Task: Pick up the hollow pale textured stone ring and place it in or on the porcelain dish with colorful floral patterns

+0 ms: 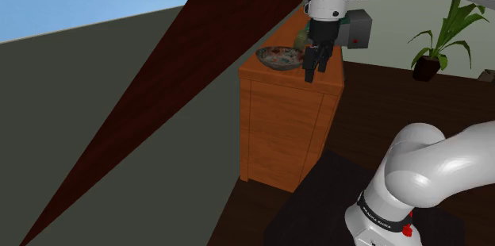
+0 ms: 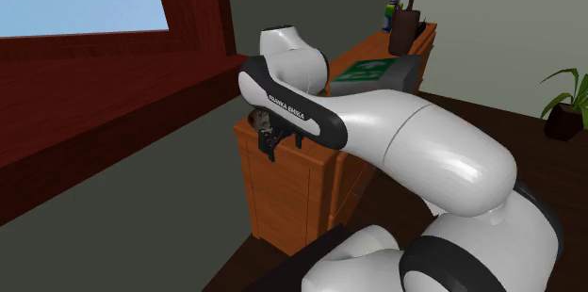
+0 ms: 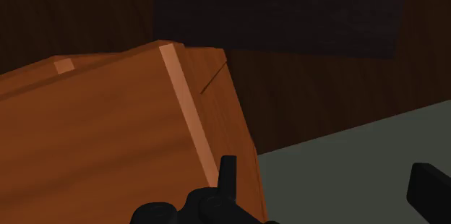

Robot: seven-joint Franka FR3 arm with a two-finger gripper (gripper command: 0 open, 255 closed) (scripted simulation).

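A shallow dish with a colourful pattern (image 1: 276,59) sits on the near end of a wooden cabinet (image 1: 282,125). My black gripper (image 1: 316,68) hangs just beside the dish, on the shoulder view's right, fingers pointing down over the cabinet's corner. In the wrist view the gripper (image 3: 329,183) is open, its fingers (image 3: 228,172) wide apart with nothing between them, above the cabinet's top edge (image 3: 184,107) and the floor. In the second exterior view the dish (image 2: 261,119) peeks out beside the gripper (image 2: 273,144), mostly hidden by the arm.
Further along the cabinet top lie a green flat object (image 2: 367,73), a dark holder (image 2: 405,31) and a small bottle (image 2: 392,12). A grey wall runs behind the cabinet. A potted plant (image 1: 440,42) stands on the floor.
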